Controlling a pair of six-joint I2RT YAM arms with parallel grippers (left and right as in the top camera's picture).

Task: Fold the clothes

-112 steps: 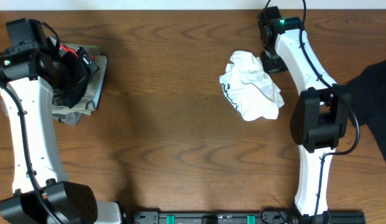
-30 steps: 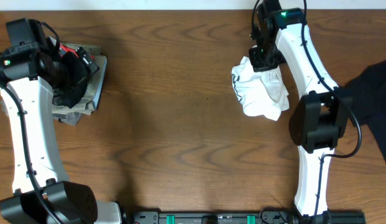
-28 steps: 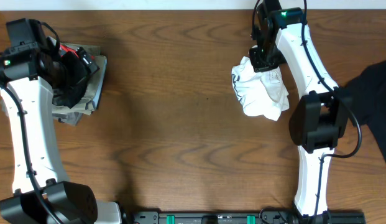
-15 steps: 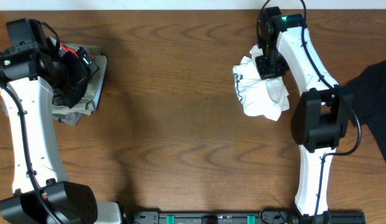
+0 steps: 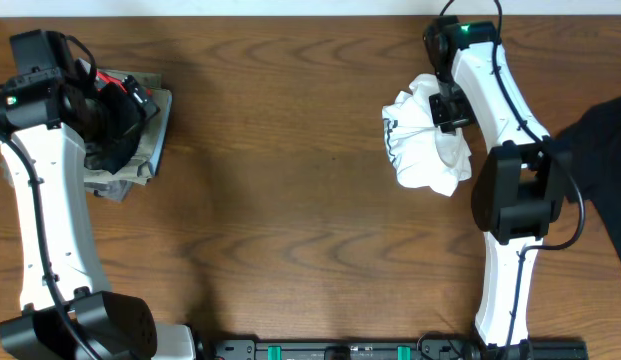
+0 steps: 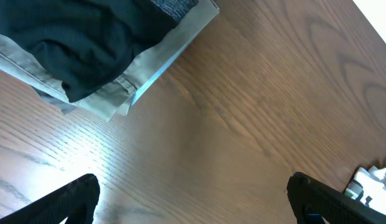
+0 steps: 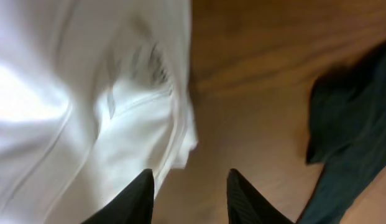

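Right gripper [image 5: 447, 107] sits on the bunched white garment [image 5: 420, 150], grip unclear; you lift slow & spread it flat on table [image 5: 290, 200], left gripper [image 6: 196, 199] wide open, empty.

I took it for a robotics lab: my two arms [image 5: 40, 230] rose from a black rail [image 5: 340, 351] along a plain wooden worktop [image 5: 280, 190], clothes [image 5: 422, 160] heaped on it.

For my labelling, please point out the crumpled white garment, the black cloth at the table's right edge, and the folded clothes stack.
crumpled white garment [image 5: 415, 150]: overhead view, its lower middle.
black cloth [image 5: 602, 160]: overhead view, its middle.
folded clothes stack [image 6: 152, 61]: left wrist view, beige lower layer.
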